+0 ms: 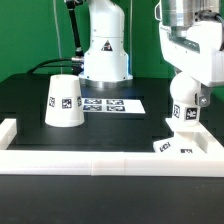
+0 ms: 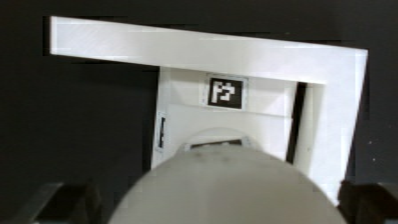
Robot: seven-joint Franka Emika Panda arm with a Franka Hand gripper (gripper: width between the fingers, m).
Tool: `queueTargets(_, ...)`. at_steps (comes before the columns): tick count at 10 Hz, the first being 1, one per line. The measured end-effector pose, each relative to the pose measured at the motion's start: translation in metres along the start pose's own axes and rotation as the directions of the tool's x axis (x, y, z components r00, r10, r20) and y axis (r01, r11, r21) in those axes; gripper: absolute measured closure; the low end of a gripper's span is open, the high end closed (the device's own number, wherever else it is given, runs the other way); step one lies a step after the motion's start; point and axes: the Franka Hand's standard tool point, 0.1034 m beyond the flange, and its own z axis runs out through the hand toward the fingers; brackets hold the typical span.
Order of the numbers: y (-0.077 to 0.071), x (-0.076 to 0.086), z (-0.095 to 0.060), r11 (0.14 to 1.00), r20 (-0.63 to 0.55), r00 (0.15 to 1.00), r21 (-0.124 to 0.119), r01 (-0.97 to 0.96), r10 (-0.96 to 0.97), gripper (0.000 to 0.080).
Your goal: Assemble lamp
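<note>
My gripper (image 1: 185, 98) is at the exterior view's right, open around the white bulb (image 1: 182, 112), which shows a square tag. The bulb sits stem down on the flat white base (image 1: 183, 146), which lies by the front wall. In the wrist view the bulb (image 2: 222, 180) fills the space between my dark fingers (image 2: 50, 205), and the base (image 2: 226, 120) with its tag lies straight beneath it. My gripper (image 2: 217, 208) is opening round the bulb. The cone shade (image 1: 62, 103) stands alone on the black table at the exterior view's left.
The marker board (image 1: 112, 104) lies flat behind the middle of the table. The robot pedestal (image 1: 105, 50) stands at the back. A raised white wall (image 1: 90, 160) runs along the front and left edges; its corner (image 2: 196, 50) shows beside the base.
</note>
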Motion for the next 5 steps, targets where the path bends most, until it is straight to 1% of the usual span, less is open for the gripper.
queueTargets(2,-0.001,0.002,-0.006,0.995,-0.003,0.995,0.009,0.103,-0.102,0.0107)
queueTargets(4,0.001,0.002,-0.014,0.932,-0.010,0.932,0.013,0.361,-0.361,0.0101)
queueTargets(5,0.001,0.001,-0.015,0.899,-0.013,0.899,0.015,0.438,-0.438,0.0101)
